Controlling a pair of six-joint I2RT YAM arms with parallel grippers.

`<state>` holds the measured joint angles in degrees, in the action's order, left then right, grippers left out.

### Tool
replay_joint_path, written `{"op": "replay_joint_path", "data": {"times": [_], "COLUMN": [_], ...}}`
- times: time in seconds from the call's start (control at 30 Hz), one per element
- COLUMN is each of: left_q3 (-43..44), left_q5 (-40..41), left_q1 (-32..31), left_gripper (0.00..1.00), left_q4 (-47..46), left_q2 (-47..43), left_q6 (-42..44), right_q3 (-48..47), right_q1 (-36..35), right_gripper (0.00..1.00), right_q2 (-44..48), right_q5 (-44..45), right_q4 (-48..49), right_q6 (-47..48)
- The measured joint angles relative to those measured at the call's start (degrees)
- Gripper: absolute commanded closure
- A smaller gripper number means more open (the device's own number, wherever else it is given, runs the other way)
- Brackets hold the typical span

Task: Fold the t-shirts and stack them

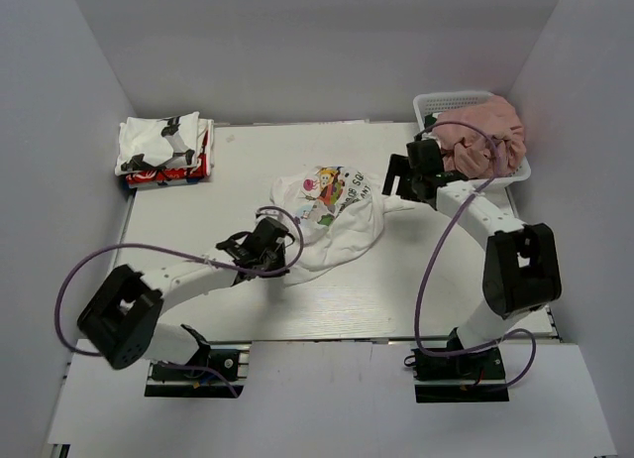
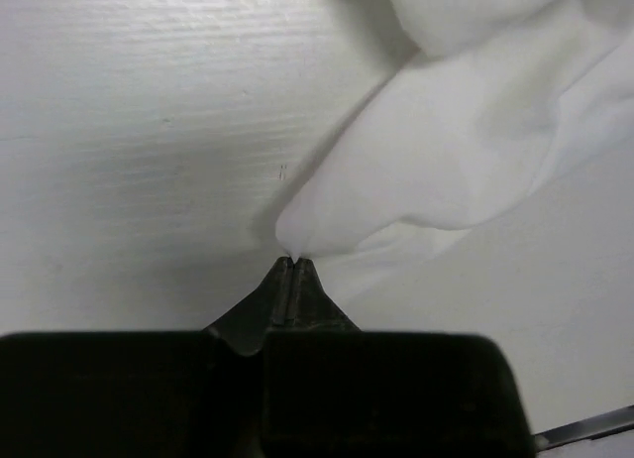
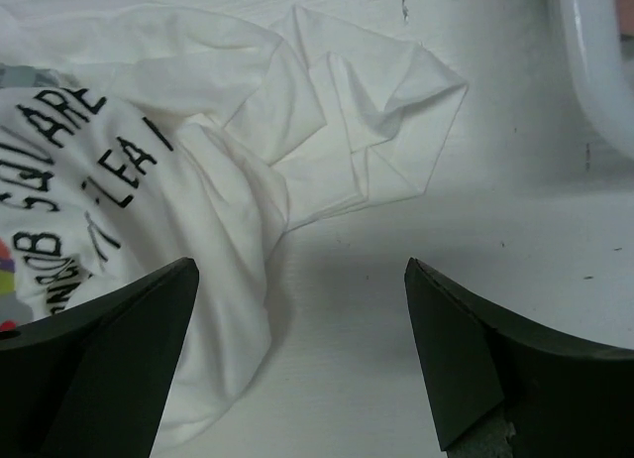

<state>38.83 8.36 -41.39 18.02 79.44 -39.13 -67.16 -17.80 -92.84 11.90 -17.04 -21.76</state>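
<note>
Loosely crumpled white printed t-shirt, left gripper pinching its edge, right gripper wide apart, empty.

Looks like a robot lab booth: white table, plain walls, left arm and right arm bolted on.

White t-shirt — print face up, mid-table

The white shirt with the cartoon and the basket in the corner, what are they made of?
The white shirt looks like soft, matte cloth, maybe cotton: it lies crumpled, full of creases and floppy folds. The basket looks like hard white plastic: its thin mesh walls keep their shape, and its rim seems smooth and a little shiny.
</note>
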Motion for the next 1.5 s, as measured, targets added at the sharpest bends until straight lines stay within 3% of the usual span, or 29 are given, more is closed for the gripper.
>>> {"op": "replay_joint_path", "data": {"times": [0.23,0.43,0.53,0.6,0.73,0.87,1.13,1.3,1.5], "left_q3": [-3.74,-4.42,-4.37,-3.82,0.63,12.63,39.93,50.58,62.23], "left_q5": [6.67,9.22,9.75,10.4,13.2,17.57,34.53,37.64,34.8], "left_q1": [0.07,0.31,0.33,0.33,0.5,0.7,0.72,0.76,0.76], "left_gripper": [1.0,1.0,1.0,1.0,1.0,1.0,1.0,1.0,1.0], "left_q4": [3.08,6.69,7.76,8.48,10.29,11.47,18.23,22.23,21.86], "left_q2": [-19.15,-24.0,-24.85,-25.09,-25.0,-24.55,-25.59,-29.51,-35.41], "left_q6": [-3.87,-4.9,-4.87,-4.83,-4.35,-2.29,-0.76,2.86,8.72], "right_q3": [-4.85,-5.6,-5.68,-5.16,-3.17,-1.51,-3.02,-10.08,-22.34], "right_q1": [-0.85,-0.85,-0.98,-1.22,-1.07,-1.09,-0.79,-0.63,-0.66], "right_gripper": [0.1,0.14,0.59,1.0,1.0,1.0,1.0,1.0,1.0], "right_q2": [-12.15,-18.34,-18.67,-18.93,-18.16,-12.22,18.91,33.59,39.23], "right_q5": [5.73,6.29,5.44,4.68,3.93,5.79,16.44,19.63,19.85], "right_q4": [-0.7,1.29,3.08,4.85,8.61,7.98,7.43,6.91,3.26], "right_q6": [-8.85,-13.2,-14.05,-13.86,-13.6,-10.58,-2.78,3.26,9.38]}}
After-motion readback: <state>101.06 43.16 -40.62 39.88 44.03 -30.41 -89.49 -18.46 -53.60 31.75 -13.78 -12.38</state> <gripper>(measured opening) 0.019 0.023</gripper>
